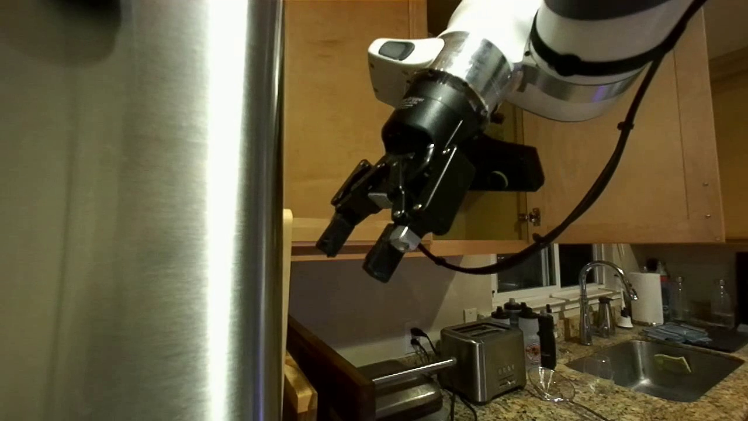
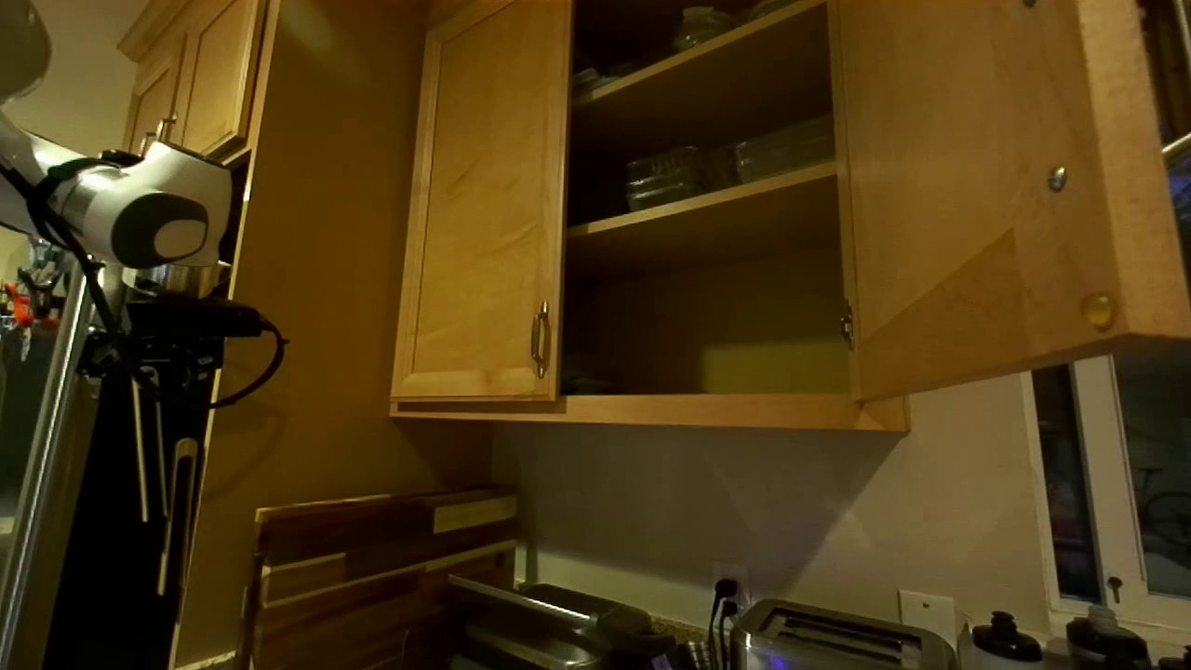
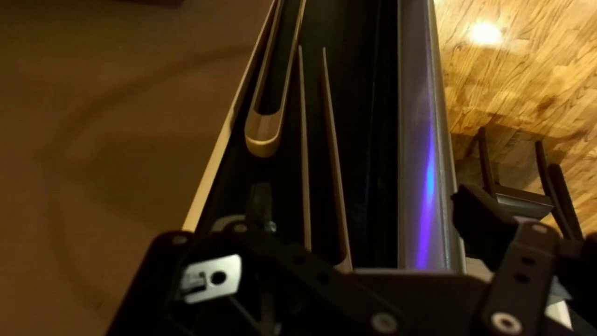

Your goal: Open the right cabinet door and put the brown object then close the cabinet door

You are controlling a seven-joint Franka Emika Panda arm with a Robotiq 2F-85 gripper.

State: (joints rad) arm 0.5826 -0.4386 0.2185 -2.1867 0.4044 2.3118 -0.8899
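Near me on the left stands a steel fridge [image 1: 134, 234]; to its right, a toaster [image 1: 484, 361], then a sink [image 1: 637, 359].

The cabinet [image 2: 707, 411] and its right door [image 2: 940, 205] are smooth wood with a soft sheen. The fridge [image 1: 134, 234] and toaster [image 1: 491, 368] are brushed metal, the tap [image 1: 585, 327] shiny metal. The surface [image 1: 526, 409] is glossy speckled stone, the floor [image 3: 508, 84] glossy wood, the kitchen roll [image 1: 647, 298] matt paper.

White arm [image 1: 584, 36]; black pincer [image 1: 354, 257]; black cable [image 1: 624, 128]
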